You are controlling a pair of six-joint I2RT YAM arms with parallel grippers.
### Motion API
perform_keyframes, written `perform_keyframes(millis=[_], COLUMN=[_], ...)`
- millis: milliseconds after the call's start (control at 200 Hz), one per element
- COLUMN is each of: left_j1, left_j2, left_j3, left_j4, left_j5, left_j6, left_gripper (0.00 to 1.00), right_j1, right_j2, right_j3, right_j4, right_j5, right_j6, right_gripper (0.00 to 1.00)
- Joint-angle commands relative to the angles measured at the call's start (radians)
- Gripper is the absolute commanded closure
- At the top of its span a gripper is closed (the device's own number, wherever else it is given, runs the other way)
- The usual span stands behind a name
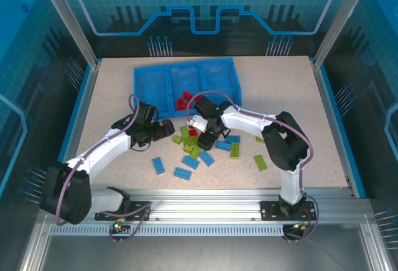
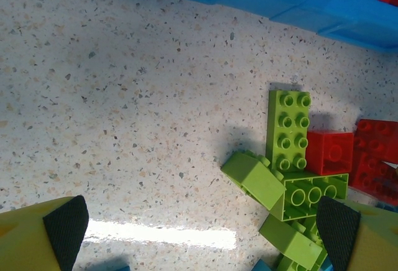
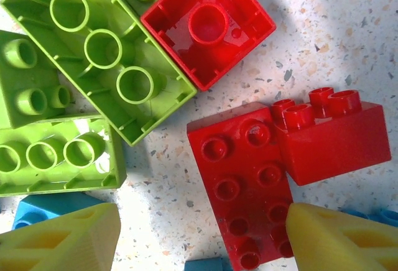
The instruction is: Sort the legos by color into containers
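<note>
1. Legos [image 1: 196,148] lie scattered mid-table [image 1: 298,97]; overhead, blue ones [image 1: 182,173] sit nearest.
2. Left gripper [image 2: 202,230] gapes wide, empty, beside green bricks [image 2: 289,131].
3. Right gripper [image 3: 204,234] stands part-open astride a red brick [image 3: 239,190], unclamped.
4. Tray [image 1: 149,75] beyond holds red bricks [image 1: 183,101].

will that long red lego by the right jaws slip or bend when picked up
Probably stiff: the long red brick looks like hard moulded plastic. Its glossy surface may slip a little when squeezed. The chunkier red brick seems to rest against its corner, so it might get nudged too.
</note>
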Motion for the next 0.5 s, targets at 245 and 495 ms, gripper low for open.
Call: perform_keyframes(millis=[245,495], left_j1=[0.005,0.004], left_j2=[-0.02,-0.021], left_j3=[-0.035,-0.037], left_j4=[-0.008,-0.009], left_j5=[-0.012,-0.012], left_j6=[-0.025,-0.025], left_gripper=[0.01,0.01], right_j1=[0.022,-0.005], right_j2=[-0.055,-0.013], right_j3=[-0.014,-0.003], right_j4=[-0.036,-0.025], right_j5=[0.018,0.028], right_j6=[-0.017,-0.038], right_gripper=[0.28,0.29])
